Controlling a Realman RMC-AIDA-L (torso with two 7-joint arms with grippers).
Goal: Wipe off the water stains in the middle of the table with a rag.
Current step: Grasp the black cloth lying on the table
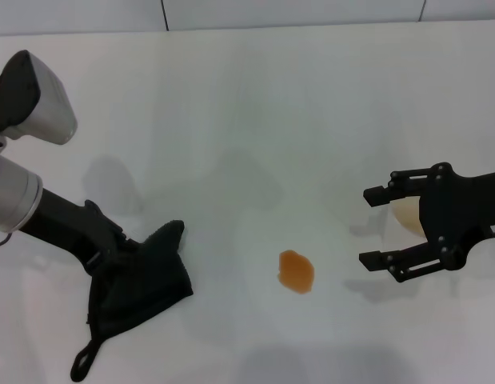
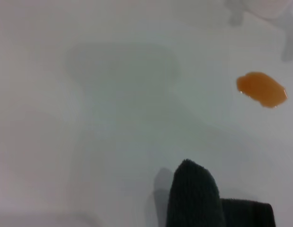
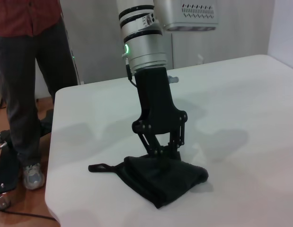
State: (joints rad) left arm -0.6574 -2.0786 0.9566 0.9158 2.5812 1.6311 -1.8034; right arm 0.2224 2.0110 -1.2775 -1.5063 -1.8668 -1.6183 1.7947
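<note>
The water stain is a small orange-brown blot on the white table; it also shows in the left wrist view. The black rag lies bunched on the table to the stain's left, its loop near the front edge. My left gripper is down on the rag and shut on its cloth, as the right wrist view shows. A fold of the rag pokes into the left wrist view. My right gripper is open and empty, just right of the stain.
A pale cup stands just behind my right gripper's fingers. A person stands by the table's edge beyond my left arm. A grey seam runs along the table's far edge.
</note>
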